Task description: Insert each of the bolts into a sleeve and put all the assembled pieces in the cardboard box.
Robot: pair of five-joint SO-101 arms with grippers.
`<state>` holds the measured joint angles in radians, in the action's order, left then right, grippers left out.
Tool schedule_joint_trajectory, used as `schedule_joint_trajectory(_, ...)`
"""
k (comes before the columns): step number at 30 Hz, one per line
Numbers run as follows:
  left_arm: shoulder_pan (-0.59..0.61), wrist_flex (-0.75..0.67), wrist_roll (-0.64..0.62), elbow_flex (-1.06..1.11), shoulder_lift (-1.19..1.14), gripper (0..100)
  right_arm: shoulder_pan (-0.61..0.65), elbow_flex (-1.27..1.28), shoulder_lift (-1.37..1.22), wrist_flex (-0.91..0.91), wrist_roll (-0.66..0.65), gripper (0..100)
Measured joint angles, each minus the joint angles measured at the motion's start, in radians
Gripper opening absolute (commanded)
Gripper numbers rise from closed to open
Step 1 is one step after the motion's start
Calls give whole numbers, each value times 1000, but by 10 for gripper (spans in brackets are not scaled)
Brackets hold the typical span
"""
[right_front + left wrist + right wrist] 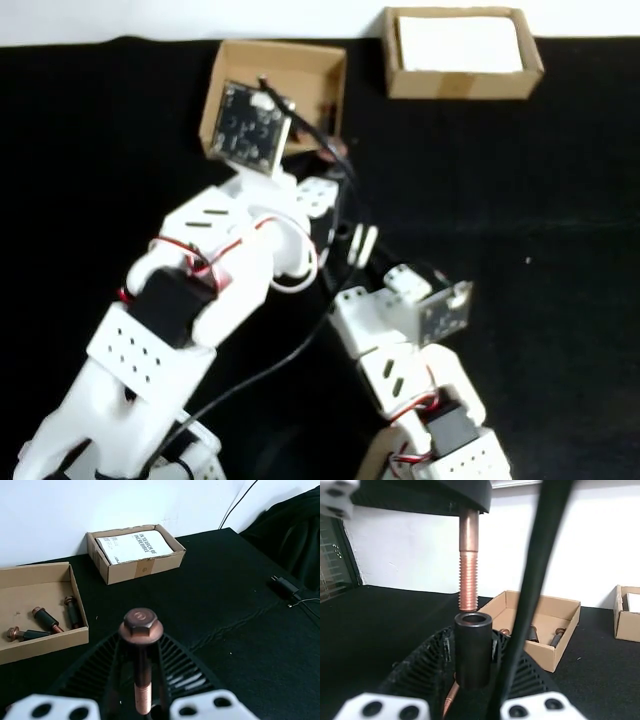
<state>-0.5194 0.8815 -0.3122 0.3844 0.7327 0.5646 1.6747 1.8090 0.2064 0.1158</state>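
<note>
- A copper bolt [142, 630] is clamped between the closed fingers of the left gripper [141, 652]. Its hexagonal head is turned towards the wrist camera and its threaded shank passes down between the fingers.
- A black sleeve [472, 660] is held upright in the closed right gripper [472, 642], with its open mouth facing up.
- In the right wrist view the threaded end of the bolt [468, 575] is seen hanging straight over the sleeve, just above its mouth. Whether the two touch cannot be told.
- The cardboard box [77, 600] is set on the black table [210, 605] near the white wall. Three assembled pieces [47, 619], each a copper bolt in a dark sleeve, are laid on its floor towards one side, and the rest of the floor is left bare.
- In the high view the cardboard box [300, 80] is partly covered by the left arm's wrist camera.
- A second box [142, 569] is placed beside the first but apart from it. It is filled by a flat white booklet [135, 547].
- A black cable [535, 580] is seen running across in front of the right wrist camera.
</note>
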Motion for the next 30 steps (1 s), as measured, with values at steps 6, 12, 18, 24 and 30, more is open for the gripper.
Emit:
schedule_joint_trajectory(6, -8, 0, 2, 0, 0, 9, 0, 0, 0, 0, 0, 6)
schedule_joint_trajectory(12, -80, 2, 3, 0, -2, 9, -2, 0, 0, 0, 0, 6)
schedule_joint_trajectory(18, -80, 12, 3, 0, -2, 9, -2, 0, 0, 0, 0, 6)
schedule_joint_trajectory(24, -74, 81, 12, 0, -2, 37, -2, 0, 0, 0, 0, 6)
schedule_joint_trajectory(30, -104, 327, 184, -2, -2, 189, 2, 0, 0, 0, 0, 6)
